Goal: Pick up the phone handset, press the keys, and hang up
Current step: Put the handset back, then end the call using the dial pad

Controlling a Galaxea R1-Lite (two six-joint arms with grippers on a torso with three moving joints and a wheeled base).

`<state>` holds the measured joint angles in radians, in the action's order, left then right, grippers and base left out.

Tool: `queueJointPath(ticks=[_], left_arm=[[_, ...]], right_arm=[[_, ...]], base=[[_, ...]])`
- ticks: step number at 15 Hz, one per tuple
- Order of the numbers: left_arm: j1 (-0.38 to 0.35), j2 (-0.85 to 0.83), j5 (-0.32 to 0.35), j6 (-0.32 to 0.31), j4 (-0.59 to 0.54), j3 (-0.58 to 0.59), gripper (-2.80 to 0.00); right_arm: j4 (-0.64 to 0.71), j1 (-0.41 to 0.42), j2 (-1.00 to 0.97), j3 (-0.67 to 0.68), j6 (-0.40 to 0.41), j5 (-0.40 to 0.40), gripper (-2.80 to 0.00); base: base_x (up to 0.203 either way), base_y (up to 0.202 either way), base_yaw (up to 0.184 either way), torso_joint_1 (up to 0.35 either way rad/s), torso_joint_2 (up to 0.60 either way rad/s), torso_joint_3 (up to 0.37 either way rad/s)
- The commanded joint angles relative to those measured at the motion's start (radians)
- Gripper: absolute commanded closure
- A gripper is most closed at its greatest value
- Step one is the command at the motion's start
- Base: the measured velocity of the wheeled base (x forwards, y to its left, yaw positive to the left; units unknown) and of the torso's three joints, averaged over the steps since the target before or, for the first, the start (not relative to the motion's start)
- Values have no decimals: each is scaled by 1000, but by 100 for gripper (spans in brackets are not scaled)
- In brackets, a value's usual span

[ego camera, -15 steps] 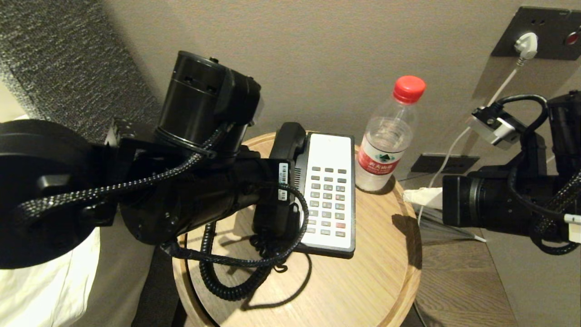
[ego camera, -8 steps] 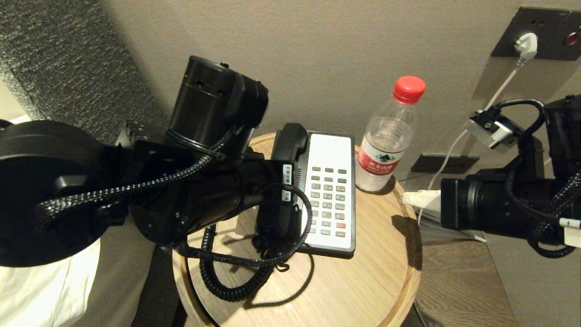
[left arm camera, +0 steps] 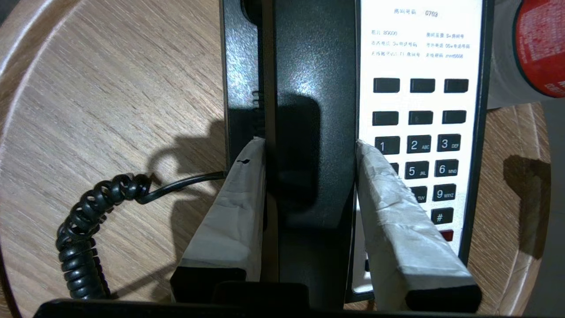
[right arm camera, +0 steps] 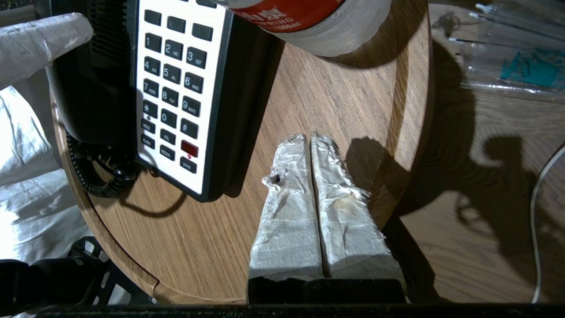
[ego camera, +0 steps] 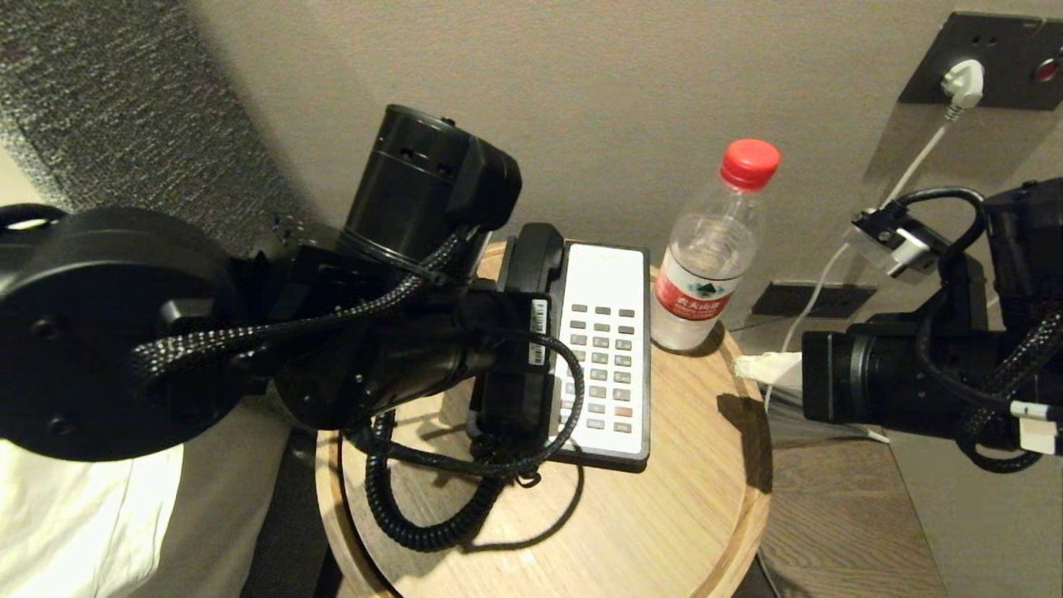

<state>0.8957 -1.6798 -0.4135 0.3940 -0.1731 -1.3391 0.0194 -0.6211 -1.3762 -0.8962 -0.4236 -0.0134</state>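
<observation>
Shifted right: left gripper [left arm camera: 311, 154], clamped on one phone handset [left arm camera: 315, 88]. One water bottle [ego camera: 712, 249] at two o'clock. Right gripper [right arm camera: 311, 141] together.

Phone handset [left arm camera: 315, 132]: glossy black, with black coiled cord [ego camera: 415, 515]. Phone base [ego camera: 602, 349]: white faceplate, black frame, dark grey keys with white digits, one red key. Surface [ego camera: 664, 515]: light wood grain, round. Bottle [ego camera: 710, 249] at 3 o'clock of the base: clear, red cap, red label. Left hand [left arm camera: 309, 152] and right hand [right arm camera: 311, 141]: white wrapping on the fingers. Wall [ego camera: 623, 83]: beige.
</observation>
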Motion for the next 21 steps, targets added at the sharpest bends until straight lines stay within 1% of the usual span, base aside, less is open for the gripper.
queueJointPath(ticks=[1, 2, 3, 9, 13, 14, 15, 17, 19, 20, 21], left_arm=[[0, -9, -8, 3, -3, 0, 0], [0, -9, -9, 3, -5, 1, -270], [0, -8, -10, 3, -2, 3, -280], [-1, 24, -12, 6, 3, -8, -280], [-13, 126, -12, 12, -4, 33, -280], [-22, 160, -11, 11, -7, 54, -7], [-28, 193, -7, 12, -10, 77, 0], [-46, 278, 20, 20, -12, 143, 0], [-84, 366, 60, 35, -14, 200, 0], [-111, 430, 81, 46, -15, 226, 0], [-141, 477, 104, 59, -16, 256, 0]], right_arm=[[1, 0, -1, 3, -3, 0, 0], [1, 0, -1, 3, -3, 0, 0], [1, 0, -2, 3, -3, 0, 0], [1, 0, -1, 6, -3, 0, 0], [1, -2, -1, 11, -3, 0, 0], [-1, -5, -6, 8, 0, 2, 0], [-1, -7, -10, 2, 1, 17, 0], [-1, -21, -15, -17, 1, 59, 0], [-1, -50, -32, -27, -1, 64, 0], [-1, -78, -53, -36, -2, 68, 0], [-1, -85, -58, -41, -3, 72, 0]], base=[[0, 0, 0, 0, 0, 0], [0, 0, 0, 0, 0, 0], [0, 0, 0, 0, 0, 0], [0, 0, 0, 0, 0, 0], [0, 0, 0, 0, 0, 0], [0, 0, 0, 0, 0, 0], [0, 0, 0, 0, 0, 0], [0, 0, 0, 0, 0, 0], [0, 0, 0, 0, 0, 0], [0, 0, 0, 0, 0, 0], [0, 0, 0, 0, 0, 0]])
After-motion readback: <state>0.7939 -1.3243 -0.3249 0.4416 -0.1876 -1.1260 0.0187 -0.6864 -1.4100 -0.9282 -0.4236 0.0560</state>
